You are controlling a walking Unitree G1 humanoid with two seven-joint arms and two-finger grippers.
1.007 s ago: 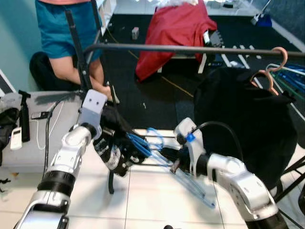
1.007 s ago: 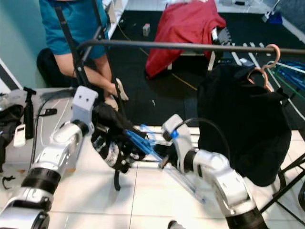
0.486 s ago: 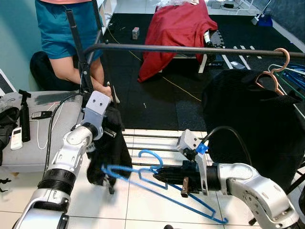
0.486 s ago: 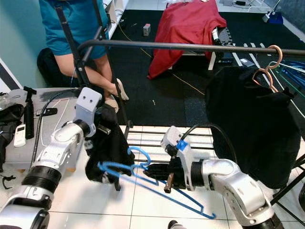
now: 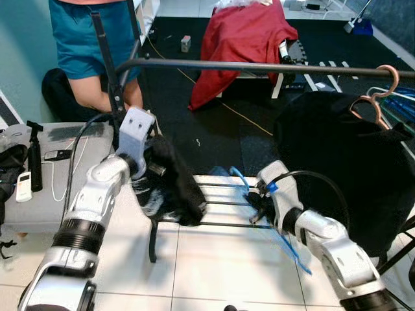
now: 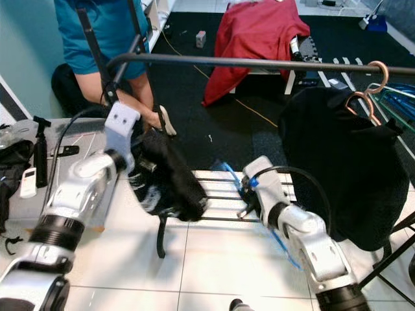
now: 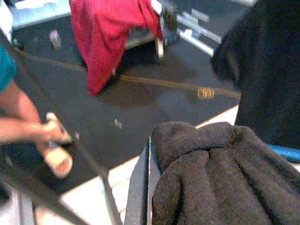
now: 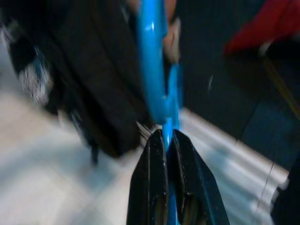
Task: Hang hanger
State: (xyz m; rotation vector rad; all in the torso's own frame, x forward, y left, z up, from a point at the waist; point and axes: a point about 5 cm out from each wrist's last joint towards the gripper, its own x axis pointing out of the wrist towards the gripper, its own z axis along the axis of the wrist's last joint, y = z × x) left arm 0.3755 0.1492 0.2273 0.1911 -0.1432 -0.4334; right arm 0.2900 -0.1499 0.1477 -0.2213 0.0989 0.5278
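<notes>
- Blue hanger (image 8: 154,70): thin plastic, held by the right gripper (image 8: 165,136) low in front of the garment rack, above the white tiled floor (image 5: 214,265). The right wrist view shows both black fingers pressed narrowly together on the blue bar, with the hook blurred beyond them. The eye views show the hook end (image 5: 237,176) above the gripper and the blue body trailing down past the forearm toward the floor.
- Right arm (image 5: 324,236): silver, bent, with a black cable looping over the wrist.
- Black garment (image 5: 175,181): dark knit fabric with pale markings, draped over the left gripper's end and hanging beside the rack's upright. The left wrist view shows ribbed dark cloth (image 7: 220,178) bunched over one finger (image 7: 139,187); whether that gripper is closed cannot be told.
- Left arm (image 5: 94,201): silver, raised, with a white wrist block at the top.
- Rack rail (image 5: 259,66): dark horizontal bar across the upper scene, well above the blue hanger and not touching it.
- Hung black garment (image 5: 337,168): on a copper-coloured hanger (image 5: 375,97) hooked over the rail at the robot's right, with pale blue hangers crowded behind it.
- Red cloth (image 5: 240,39): draped over furniture on the dark carpet beyond; also seen in the left wrist view.
- Person (image 5: 84,45): teal shorts, bare legs, behind the rack on the left; the left wrist view shows a sandalled foot (image 7: 56,154).
- Grey side surface (image 5: 39,194): carries a white remote and black small items.
</notes>
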